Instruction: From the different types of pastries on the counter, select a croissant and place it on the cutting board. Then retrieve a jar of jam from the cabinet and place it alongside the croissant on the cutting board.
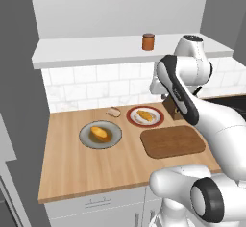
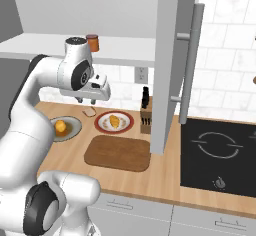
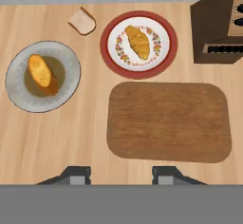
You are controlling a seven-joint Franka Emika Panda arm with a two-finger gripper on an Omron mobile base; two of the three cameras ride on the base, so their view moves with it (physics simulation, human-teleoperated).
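Note:
The croissant [image 3: 138, 42] lies on a red-rimmed plate [image 3: 167, 57] at the back of the counter [image 1: 72, 168], also seen as the croissant [image 1: 144, 115] and the croissant [image 2: 115, 121]. A rounder orange pastry [image 3: 40, 71] rests on a grey plate, and a pale tan pastry [image 3: 82, 22] lies bare by the wall. In front of the red plate lies the dark cutting board [image 3: 168, 121], with nothing on it. High above the board's near edge my gripper [image 3: 121, 174] hangs open and empty, pointing down. The jar of jam [image 1: 148, 42] stands on the cabinet shelf slab [image 1: 86, 50].
A dark knife block [image 3: 218, 23] stands right of the red plate, close to the board's far corner. A tall grey panel with a long handle [image 2: 187, 65] rises right of the block. A black cooktop [image 2: 217, 152] lies further right. White tiled wall behind.

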